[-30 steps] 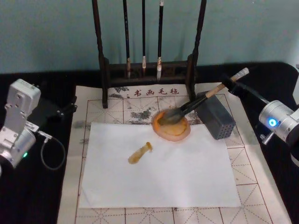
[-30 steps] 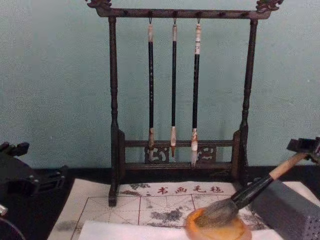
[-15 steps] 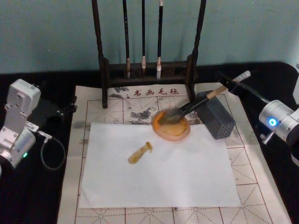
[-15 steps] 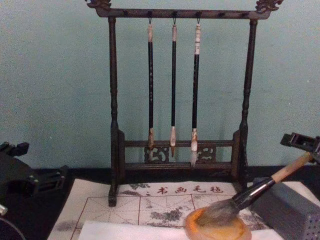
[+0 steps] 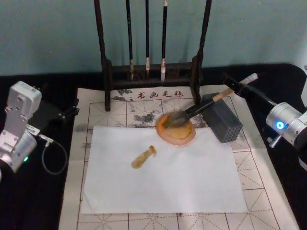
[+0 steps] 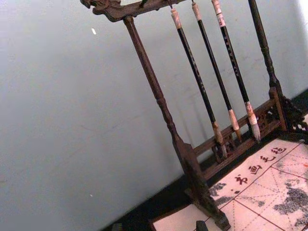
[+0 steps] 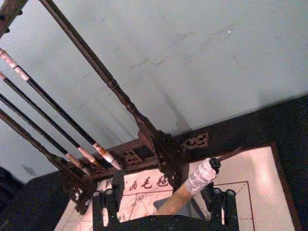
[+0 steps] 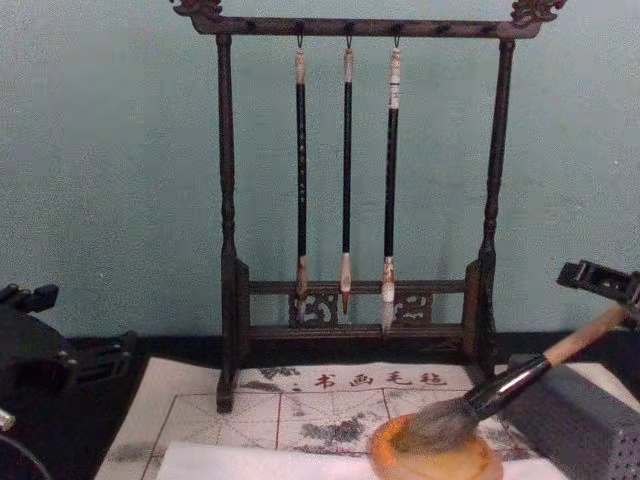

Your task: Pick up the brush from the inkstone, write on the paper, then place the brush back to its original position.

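The brush [image 5: 201,108] lies slanted, its bushy bristles [image 8: 432,425] in the orange inkstone [image 5: 175,130] and its tan handle [image 8: 585,338] passing over the grey box. My right gripper [image 7: 164,193] is open around the handle's white-capped end [image 7: 202,174], one finger on each side, with the handle closer to one finger [image 7: 222,204]. In the head view the right gripper [image 5: 235,85] is at the back right. White paper [image 5: 182,177] lies blank in front of the inkstone. My left gripper [image 5: 67,111] is parked at the left, off the mat.
A dark wooden rack [image 8: 350,200] with three thin hanging brushes stands behind the inkstone. The grey perforated box [image 5: 221,120] sits right of the dish. A small amber piece [image 5: 144,157] lies on the paper. A gridded felt mat [image 5: 261,172] is under everything.
My right gripper has opened at the handle's end, and the handle's slant is about the same. The bristles stay in the inkstone. The left arm has not moved.
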`<state>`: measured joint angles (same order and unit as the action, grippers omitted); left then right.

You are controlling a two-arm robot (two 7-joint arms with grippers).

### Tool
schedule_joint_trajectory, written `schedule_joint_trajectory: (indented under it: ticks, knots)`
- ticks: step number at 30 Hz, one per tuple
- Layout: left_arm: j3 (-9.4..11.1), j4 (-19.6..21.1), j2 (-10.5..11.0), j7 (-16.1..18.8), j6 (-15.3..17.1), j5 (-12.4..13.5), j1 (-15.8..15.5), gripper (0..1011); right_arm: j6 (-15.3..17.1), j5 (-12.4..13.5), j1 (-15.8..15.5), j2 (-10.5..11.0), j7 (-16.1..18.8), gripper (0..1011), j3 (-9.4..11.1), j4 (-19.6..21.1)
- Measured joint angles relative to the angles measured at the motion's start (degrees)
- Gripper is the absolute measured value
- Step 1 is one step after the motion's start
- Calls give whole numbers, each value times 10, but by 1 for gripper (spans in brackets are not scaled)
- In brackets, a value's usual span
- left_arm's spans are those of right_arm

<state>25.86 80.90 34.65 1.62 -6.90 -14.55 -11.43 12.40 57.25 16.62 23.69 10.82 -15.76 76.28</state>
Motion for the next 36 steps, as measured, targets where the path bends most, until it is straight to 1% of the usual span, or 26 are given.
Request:
schedule_joint_trajectory:
  ticks: [7, 14, 23, 28, 33, 36]
  knots:
    - [0, 0, 0, 0, 0, 0, 0, 1001, 0, 4, 0, 2, -1, 1002, -2, 1]
    - [0, 0, 0, 0, 0, 0, 0, 1001, 4, 19, -11, 9, -7, 1003, -5, 14]
    - [0, 0, 0, 0, 0, 0, 0, 1001, 14, 46, -52, 33, -33, 1002, -2, 54]
    - [0, 0, 0, 0, 0, 0, 0, 1001, 12, 56, -76, 48, -36, 1002, 1, 81]
    - [0, 0, 0, 0, 0, 0, 0, 1001, -1, 63, -108, 69, -37, 1002, 5, 119]
    - [0, 0, 0, 0, 0, 0, 0, 1001, -13, 60, -126, 82, -41, 1002, 5, 142]
